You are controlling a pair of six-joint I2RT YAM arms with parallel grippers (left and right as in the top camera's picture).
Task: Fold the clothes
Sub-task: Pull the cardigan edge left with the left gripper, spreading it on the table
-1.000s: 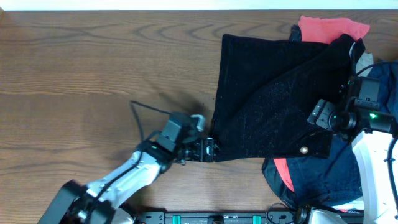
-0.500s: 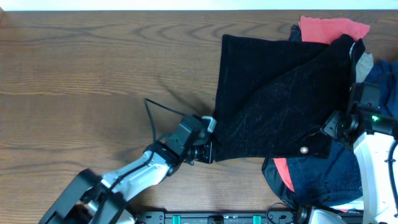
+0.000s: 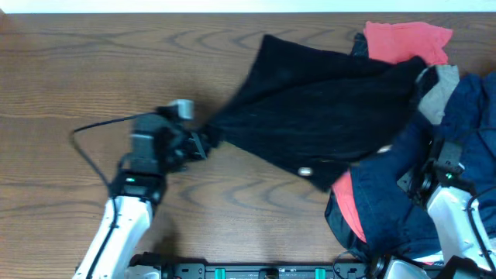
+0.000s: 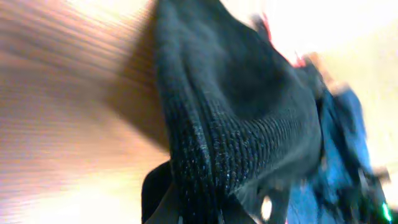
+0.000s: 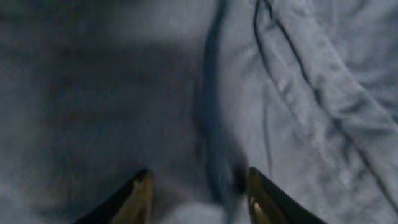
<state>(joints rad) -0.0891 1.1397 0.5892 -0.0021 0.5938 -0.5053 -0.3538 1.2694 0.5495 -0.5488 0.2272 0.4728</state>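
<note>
At the left of the worktop (image 3: 93, 70), we see the left jaws pressed together on one corner of the black garment (image 3: 325, 108), pinching it there, while the left arm (image 3: 128, 213) extends in from the near edge. From that pinched corner the garment stretches rightward in a long slanted sheet, and its far end lies on the heap of cloth at the right. We make out two small pale buttons (image 3: 304, 171) near its lower edge, both blurred. In the left wrist view the black garment (image 4: 236, 124) shows fuzzy and speckled, running from the bottom of the frame away toward the heap, though the picture is smeared. The heap holds a red cloth (image 3: 407, 39) at the far edge, a grey cloth (image 3: 438, 85) just beside it, and a navy garment (image 3: 469, 132) nearest the right arm (image 3: 449, 217). The right jaws stand apart over the navy garment (image 5: 298, 93). Both fingertips (image 5: 140, 194) show with a gap between them, and a dark fold of the blue cloth runs into that gap; we cannot tell whether they touch it
</note>
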